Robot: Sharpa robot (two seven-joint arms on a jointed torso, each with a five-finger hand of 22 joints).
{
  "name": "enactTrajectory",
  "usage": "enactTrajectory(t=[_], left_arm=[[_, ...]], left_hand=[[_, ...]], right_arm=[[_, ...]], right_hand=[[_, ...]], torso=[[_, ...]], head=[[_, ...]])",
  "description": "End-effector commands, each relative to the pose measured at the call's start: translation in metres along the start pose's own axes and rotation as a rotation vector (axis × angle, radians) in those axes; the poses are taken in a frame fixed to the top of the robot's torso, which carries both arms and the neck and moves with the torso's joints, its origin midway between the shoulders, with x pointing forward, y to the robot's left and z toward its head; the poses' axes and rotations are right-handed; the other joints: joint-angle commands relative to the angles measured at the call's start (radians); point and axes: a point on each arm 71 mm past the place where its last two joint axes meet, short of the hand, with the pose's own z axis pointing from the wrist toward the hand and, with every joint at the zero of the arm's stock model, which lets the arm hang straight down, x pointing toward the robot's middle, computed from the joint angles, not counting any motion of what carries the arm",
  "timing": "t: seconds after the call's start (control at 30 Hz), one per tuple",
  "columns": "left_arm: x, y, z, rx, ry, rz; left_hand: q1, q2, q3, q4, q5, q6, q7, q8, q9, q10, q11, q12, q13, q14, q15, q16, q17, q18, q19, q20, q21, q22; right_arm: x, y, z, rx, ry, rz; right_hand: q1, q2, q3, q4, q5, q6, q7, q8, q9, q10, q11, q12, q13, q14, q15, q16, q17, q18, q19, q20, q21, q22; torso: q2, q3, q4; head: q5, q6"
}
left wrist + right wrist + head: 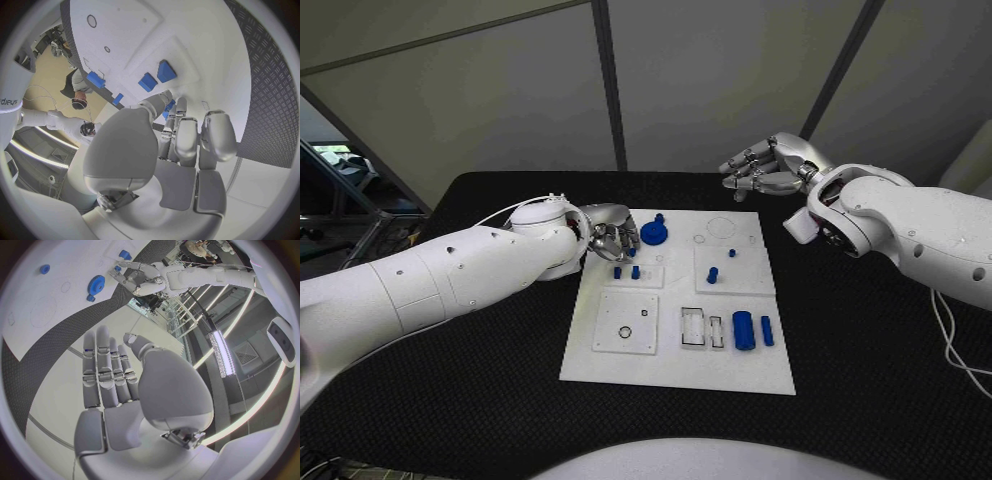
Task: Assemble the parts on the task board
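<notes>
Partly hidden behind the left hand [606,240], its grasp unclear, a small blue part [617,271] lies just near it; the right hand [764,168] hovers released beyond the task board's [678,360] far edge.

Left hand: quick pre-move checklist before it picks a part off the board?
1. Left hand over the task board's far-left corner: ok.
2. Left hand holding a part: cannot tell, fingers curl above a small blue piece.
3. Blue gear clear of the fingers: cannot tell, very close.
4. Right hand off the board, beyond its far edge: ok.
5. Right hand empty: ok, fingers straight in its wrist view.
</notes>
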Motion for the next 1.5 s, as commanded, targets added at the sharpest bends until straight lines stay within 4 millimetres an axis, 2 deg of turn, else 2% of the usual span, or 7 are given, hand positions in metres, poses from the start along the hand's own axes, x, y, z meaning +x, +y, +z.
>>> enactTrajectory(t=[0.03,0.7,0.97,1.07,1.27,1.4,1.5], left_arm=[[-0.001,0.001,0.0,-0.014,0.003,-0.004],[-0.007,0.017,-0.006,-0.032,-0.029,-0.023],[-0.03,0.028,-0.017,0.013,-0.141,-0.114],[-0.04,0.036,-0.026,0.023,-0.191,-0.183],[-0.054,0.059,-0.043,0.0,-0.264,-0.402],[-0.061,0.068,-0.056,0.033,-0.342,-0.62],[-0.066,0.069,-0.064,0.091,-0.408,-0.841]], left_hand=[[-0.007,-0.001,-0.01,0.001,-0.005,-0.018,-0.001,-0.006,-0.006,0.006,-0.002,-0.007,0.001,0.017,-0.004,0.007,-0.002,-0.043,0.006,-0.005,-0.003,0.0],[-0.002,0.005,-0.012,0.001,-0.004,-0.013,-0.001,0.003,-0.008,0.004,-0.002,-0.012,0.002,0.017,-0.003,0.008,-0.005,-0.043,0.006,-0.004,-0.003,0.002],[-0.005,0.004,-0.016,0.003,-0.006,0.014,0.005,0.016,-0.007,0.018,-0.003,-0.007,0.007,0.016,-0.004,0.009,-0.009,-0.045,0.008,-0.003,0.005,0.01],[-0.006,0.006,-0.021,0.005,-0.006,0.043,0.01,0.029,-0.003,0.022,-0.001,-0.002,0.011,0.011,-0.002,0.004,-0.021,-0.043,0.001,-0.002,-0.008,0.002],[0.006,0.021,-0.025,0.002,-0.006,0.086,0.019,0.05,-0.002,0.006,0.014,0.019,0.021,-0.048,0.012,-0.07,-0.134,-0.006,-0.083,0.009,-0.205,-0.133],[0.005,0.039,-0.024,0.012,-0.006,0.1,0.025,0.054,-0.007,-0.009,0.017,0.041,0.03,-0.197,0.017,-0.319,-0.489,0.029,-0.174,0.016,-0.403,-0.268],[-0.003,0.042,-0.031,0.021,-0.007,0.102,0.026,0.054,-0.01,-0.015,0.019,0.051,0.033,-0.214,0.018,-0.349,-0.527,0.041,-0.205,0.019,-0.473,-0.316]], right_arm=[[-0.002,0.001,0.0,-0.007,-0.013,-0.004],[-0.006,0.0,-0.004,-0.006,-0.029,-0.056],[-0.006,0.0,-0.008,0.001,-0.014,-0.176],[-0.004,0.001,-0.01,0.004,0.007,-0.277],[0.007,0.0,-0.019,0.023,0.042,-0.456],[0.017,-0.003,-0.028,0.049,0.085,-0.618],[0.025,-0.006,-0.033,0.064,0.112,-0.722]], right_hand=[[0.001,0.001,0.006,-0.001,0.003,0.0,0.004,-0.003,-0.002,0.003,0.002,-0.006,-0.001,0.003,0.0,-0.006,-0.002,0.009,-0.004,0.0,-0.003,0.001],[0.008,0.003,0.008,-0.013,-0.006,0.025,-0.008,0.006,0.002,0.02,-0.007,-0.008,-0.015,0.017,-0.007,-0.008,0.0,0.012,0.0,-0.005,0.006,0.009],[0.018,0.006,0.0,-0.041,-0.03,0.063,-0.025,0.008,0.001,0.067,-0.024,-0.032,-0.045,0.16,-0.035,0.112,0.062,0.012,0.087,-0.047,0.119,0.078],[0.018,0.009,0.009,-0.05,-0.01,0.08,-0.028,0.005,0.0,0.093,-0.03,-0.05,-0.056,0.162,-0.039,0.187,0.103,0.01,0.085,-0.055,0.173,0.118],[0.02,0.008,0.031,-0.065,-0.012,0.102,-0.035,-0.001,0.001,0.125,-0.039,-0.072,-0.061,0.178,-0.051,0.377,0.209,0.013,0.088,-0.063,0.248,0.174],[0.004,0.001,0.049,-0.063,-0.036,0.12,-0.047,-0.009,0.002,0.149,-0.05,-0.104,-0.061,0.191,-0.058,0.616,0.349,0.012,0.107,-0.068,0.299,0.214],[-0.013,-0.007,0.053,-0.053,-0.069,0.119,-0.05,-0.017,0.001,0.139,-0.049,-0.132,-0.066,0.194,-0.055,0.691,0.39,0.003,0.132,-0.067,0.337,0.263]], torso=[[0.001,-0.0001,0.0001],[-0.002,0.0002,0.0012],[-0.001,0.0013,0.002],[-0.002,0.0003,0.0023],[0.001,0.002,-0.003],[0.001,-0.0021,-0.0023],[-0.001,-0.0027,-0.0024]], head=[[-0.002,-0.001],[-0.01,0.005],[-0.017,0.009],[-0.021,0.009],[-0.025,0.013],[-0.055,0.018],[-0.074,0.02]])
